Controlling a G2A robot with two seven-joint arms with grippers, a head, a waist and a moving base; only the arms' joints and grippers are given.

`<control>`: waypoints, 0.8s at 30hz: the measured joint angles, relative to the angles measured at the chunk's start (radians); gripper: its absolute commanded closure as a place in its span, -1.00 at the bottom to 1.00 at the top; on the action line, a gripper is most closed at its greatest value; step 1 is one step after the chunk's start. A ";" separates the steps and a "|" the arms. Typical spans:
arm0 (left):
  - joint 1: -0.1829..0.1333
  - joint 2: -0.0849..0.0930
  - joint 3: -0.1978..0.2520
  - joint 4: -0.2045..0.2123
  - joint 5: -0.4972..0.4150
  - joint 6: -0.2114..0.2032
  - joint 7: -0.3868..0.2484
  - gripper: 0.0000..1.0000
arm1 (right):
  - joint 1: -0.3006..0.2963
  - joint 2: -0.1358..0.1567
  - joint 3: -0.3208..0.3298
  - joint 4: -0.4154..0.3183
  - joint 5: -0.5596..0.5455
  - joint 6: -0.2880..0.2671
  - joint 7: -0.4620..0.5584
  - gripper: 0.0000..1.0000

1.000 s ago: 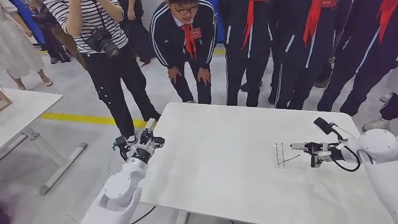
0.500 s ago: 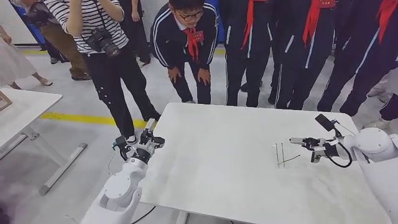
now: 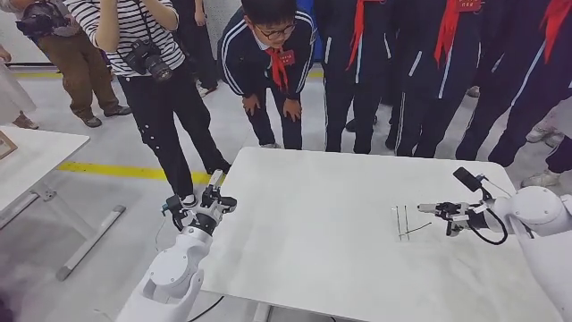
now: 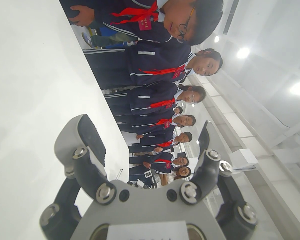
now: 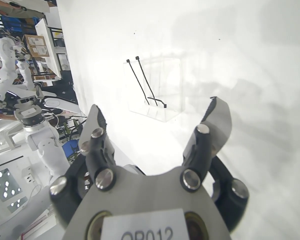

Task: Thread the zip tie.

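The right gripper (image 5: 155, 103) hangs low over the white rectangular table (image 3: 304, 250), its two grey, black-padded fingers (image 5: 221, 118) spread wide with nothing between them. Just ahead of its tips stands a small transparent plastic holder (image 5: 173, 88). The thin black zip ties (image 5: 140, 81) are inside it. Two lean upright side by side with their square heads at the top, and a third sticks out from near their foot toward the gripper. None of them touches the gripper. Seen from above, holder and ties sit toward the right side of the table, and the gripper points at them from the right edge. Well apart, at the table's opposite, left edge, the left gripper (image 4: 145, 119) is likewise wide open and empty. Its dark rubber pads (image 4: 92, 136) face each other across a broad gap. It points along the tabletop, and the ties show as two faint dark lines far off beyond it.
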 measured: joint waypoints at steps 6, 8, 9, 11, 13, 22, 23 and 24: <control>0.000 0.000 0.000 0.000 0.000 0.000 0.000 -1.00 | 0.016 -0.004 -0.021 0.029 -0.008 0.018 -0.002 0.22; 0.000 0.000 0.000 0.000 0.000 0.000 0.000 -1.00 | 0.024 -0.006 -0.031 0.039 -0.011 0.017 0.003 0.26; 0.000 0.000 0.000 0.000 0.000 0.000 0.000 -1.00 | 0.027 -0.008 -0.036 0.043 -0.013 0.017 0.004 0.24; 0.000 0.000 0.000 0.000 0.000 0.000 0.000 -1.00 | 0.033 -0.010 -0.046 0.051 -0.016 0.017 0.005 0.32; 0.000 0.000 0.000 0.000 0.000 0.000 0.000 -1.00 | 0.039 -0.013 -0.053 0.060 -0.016 0.015 0.004 0.38; 0.000 0.000 0.000 0.000 0.000 0.000 0.000 -1.00 | 0.055 -0.017 -0.074 0.080 -0.020 0.012 0.005 0.56; 0.000 0.000 0.000 0.000 0.000 0.000 0.000 -1.00 | 0.056 -0.018 -0.077 0.080 -0.020 0.014 0.005 0.60; 0.000 0.000 0.000 0.000 0.000 0.000 0.000 -1.00 | 0.058 -0.019 -0.080 0.081 -0.020 0.014 0.006 0.62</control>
